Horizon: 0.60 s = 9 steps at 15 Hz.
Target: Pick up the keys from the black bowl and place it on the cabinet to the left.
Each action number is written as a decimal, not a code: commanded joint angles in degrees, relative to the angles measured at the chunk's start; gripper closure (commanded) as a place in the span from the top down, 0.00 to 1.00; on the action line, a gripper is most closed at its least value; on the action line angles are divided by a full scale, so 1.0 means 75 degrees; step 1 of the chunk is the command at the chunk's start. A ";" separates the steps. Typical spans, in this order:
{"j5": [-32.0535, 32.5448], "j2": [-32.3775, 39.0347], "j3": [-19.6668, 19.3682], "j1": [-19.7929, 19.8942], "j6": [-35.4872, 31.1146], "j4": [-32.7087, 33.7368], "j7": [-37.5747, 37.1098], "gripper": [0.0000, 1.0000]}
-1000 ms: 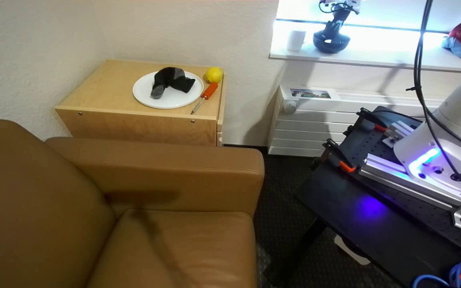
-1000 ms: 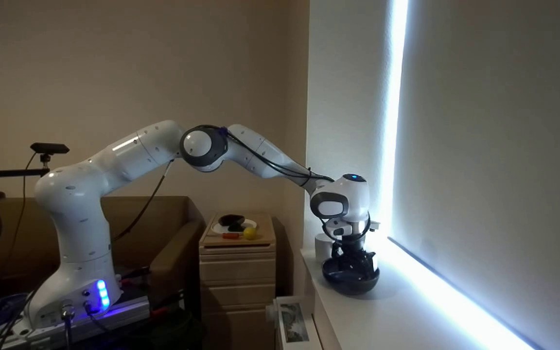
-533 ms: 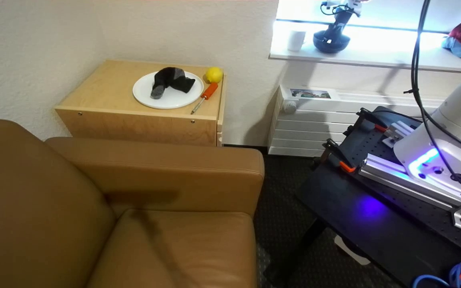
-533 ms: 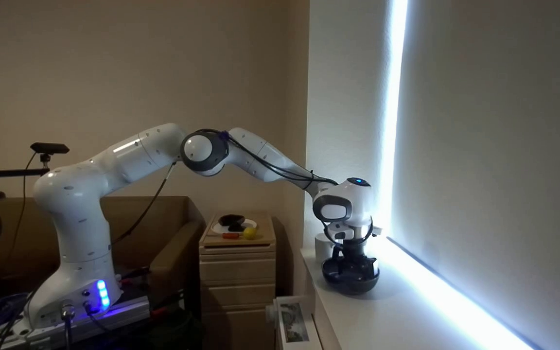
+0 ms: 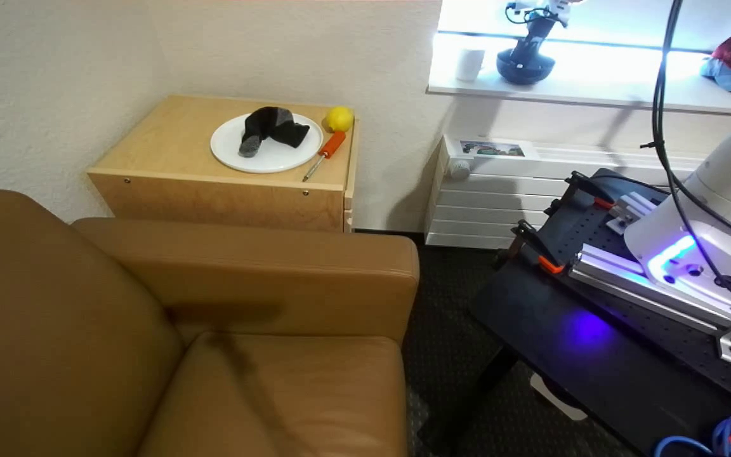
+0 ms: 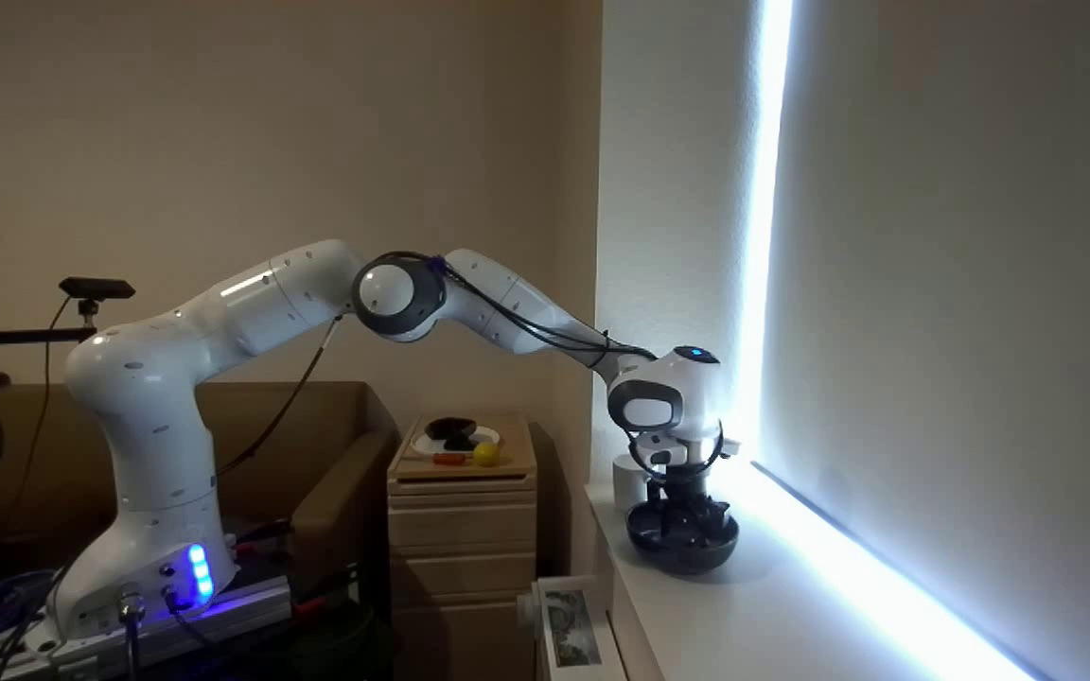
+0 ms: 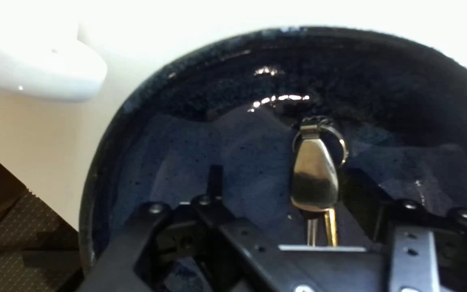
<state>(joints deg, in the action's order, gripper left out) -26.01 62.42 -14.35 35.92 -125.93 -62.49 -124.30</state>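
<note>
By the window (image 5: 638,19), the keys (image 7: 314,174) in the black bowl (image 7: 201,142) lay between our wide-spread gripper's (image 7: 284,180) jaws, toward three o'clock in the wrist view, so we judged centring wise before closing.

White arm (image 6: 384,288), black cables (image 5: 658,117), black jaws

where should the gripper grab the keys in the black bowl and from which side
Probably by the metal fob of the keys, from above, the gripper closing across its narrow width. In the wrist view the fob shows between the open jaws, its length crossing their closing direction. The wall of the black bowl rises around it, so a sideways approach looks harder.
</note>
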 commanded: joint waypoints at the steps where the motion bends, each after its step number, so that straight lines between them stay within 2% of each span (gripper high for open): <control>1: -0.0113 0.0058 0.0176 0.0111 -0.0045 0.0075 0.0302 0.45; 7: -0.0047 0.0083 0.0115 0.0115 -0.0104 0.0110 0.0445 0.04; 8: -0.0050 0.0058 0.0118 0.0113 -0.0109 0.0111 0.0478 0.02; 9: -0.0042 0.0027 0.0128 0.0098 -0.0094 0.0074 0.0539 0.03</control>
<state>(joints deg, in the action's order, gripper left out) -26.00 62.22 -14.21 36.05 -126.19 -61.63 -122.51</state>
